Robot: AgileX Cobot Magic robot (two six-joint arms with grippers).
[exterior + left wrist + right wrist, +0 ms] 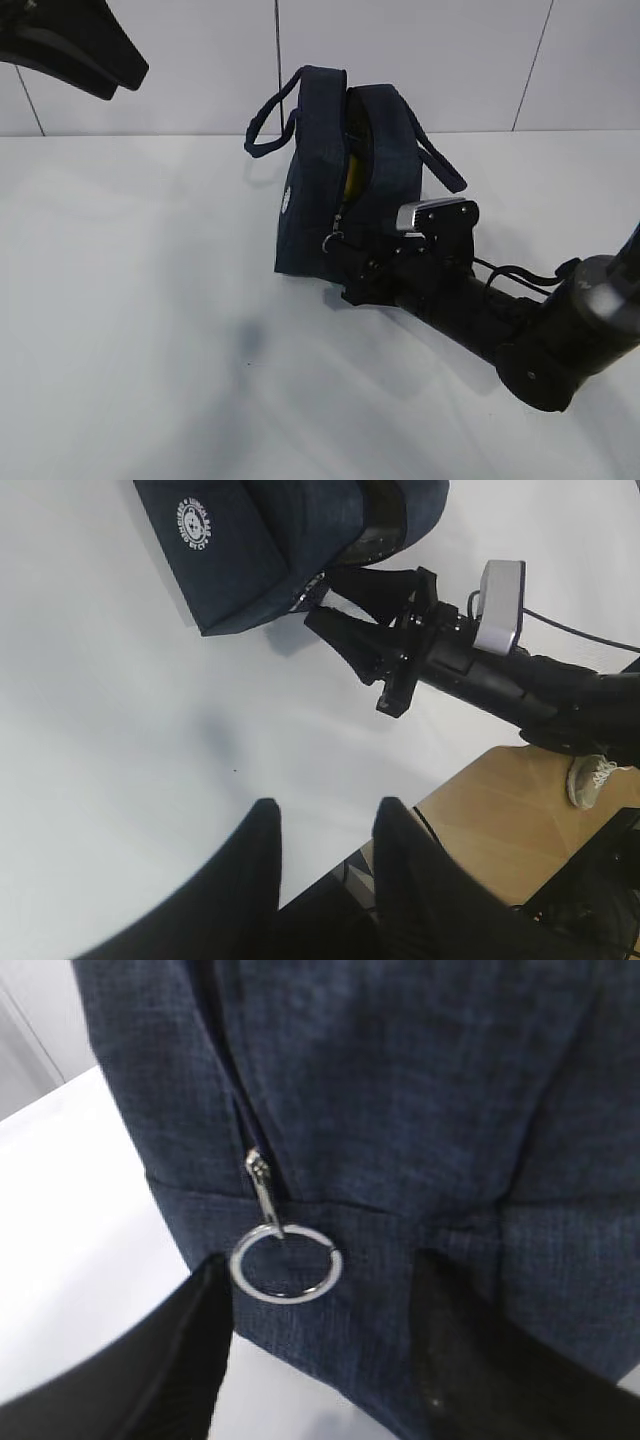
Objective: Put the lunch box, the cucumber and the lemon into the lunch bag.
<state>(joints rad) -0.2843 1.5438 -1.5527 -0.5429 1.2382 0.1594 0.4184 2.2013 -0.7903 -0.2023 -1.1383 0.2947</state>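
Observation:
The dark navy lunch bag (pixel 320 180) stands on the white table, its zipper partly open. A bit of yellow, the lemon (pixel 352 178), shows through the gap. The lunch box and the cucumber are hidden. My right gripper (pixel 340 262) is open at the bag's lower front corner. In the right wrist view its fingers (pixel 200 1350) stand on either side of the metal ring pull (pixel 286 1262), not closed on it. The bag's white logo (pixel 193 525) faces the left wrist view. My left gripper (pixel 325 825) is open and empty, raised at the far left (pixel 90 55).
The bag's loop handles (pixel 268 125) stick out to both sides. The right arm (pixel 500 315) lies low across the table on the right. The table's edge, a wooden floor (pixel 520 810) and a shoe (pixel 595 780) show in the left wrist view.

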